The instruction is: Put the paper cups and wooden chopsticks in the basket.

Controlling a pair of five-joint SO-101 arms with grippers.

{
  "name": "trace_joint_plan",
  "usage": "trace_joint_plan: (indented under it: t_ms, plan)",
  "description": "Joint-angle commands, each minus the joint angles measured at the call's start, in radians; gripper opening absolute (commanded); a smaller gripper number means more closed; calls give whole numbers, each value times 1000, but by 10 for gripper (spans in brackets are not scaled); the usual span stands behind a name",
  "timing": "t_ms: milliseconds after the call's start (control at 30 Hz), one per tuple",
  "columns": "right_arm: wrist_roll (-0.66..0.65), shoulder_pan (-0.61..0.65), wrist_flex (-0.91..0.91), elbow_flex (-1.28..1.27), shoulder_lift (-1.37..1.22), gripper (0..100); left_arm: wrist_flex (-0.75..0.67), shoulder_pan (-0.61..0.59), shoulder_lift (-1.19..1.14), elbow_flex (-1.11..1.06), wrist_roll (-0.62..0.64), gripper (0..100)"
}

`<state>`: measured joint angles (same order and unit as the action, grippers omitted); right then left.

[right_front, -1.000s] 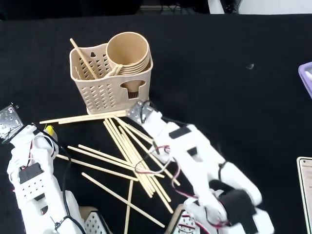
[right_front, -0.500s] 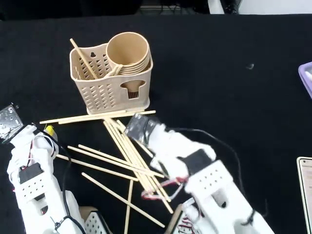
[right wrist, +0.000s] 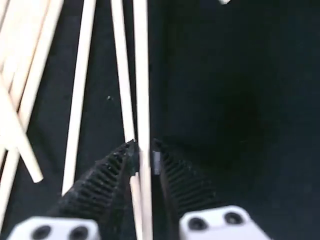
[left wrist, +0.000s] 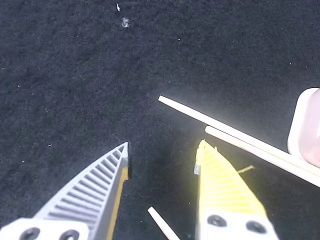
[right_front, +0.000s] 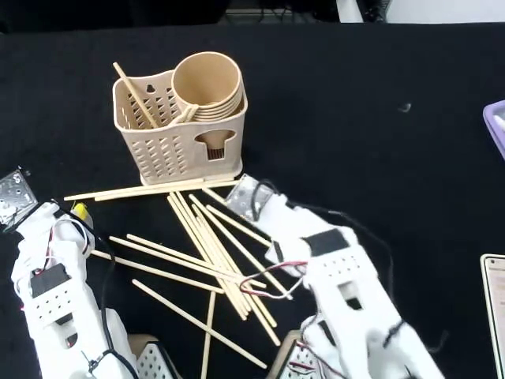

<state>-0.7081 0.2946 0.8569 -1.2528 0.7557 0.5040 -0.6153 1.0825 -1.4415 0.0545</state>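
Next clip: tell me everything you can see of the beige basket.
The beige perforated plastic basket stands upright on the black table, with a keyhole-shaped cutout in its front wall. A stack of tan paper cups fills one side, rims above the wall; a leaning wooden chopstick sticks out of the other. Loose wooden chopsticks lie just before its base; contact is unclear. The right tool, shut on a single chopstick, sits near its front corner.
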Motion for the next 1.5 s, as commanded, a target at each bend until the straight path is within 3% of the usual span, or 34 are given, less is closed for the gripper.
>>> trace_joint_plan:
  t_ms: [0,333,467,667,900,1133,1333,1467]
  plan:
    - [37,55,-95,22,-159,116,3,5,9,4,-12,220]
    - [35,57,-124,116,-360,114,3,4,9,4,-12,220]
    - [29,58,-124,122,-374,5,3,4,9,4,-12,220]
    - [26,60,-43,131,-367,10,3,4,9,4,-12,220]
    - [35,63,121,214,-160,10,2,4,9,4,-12,220]
    - [40,163,413,328,130,10,-2,4,9,4,-12,220]
    - [221,361,519,510,315,10,-2,4,9,4,-12,220]
    - [368,440,373,615,358,11,0,4,9,4,-12,220]
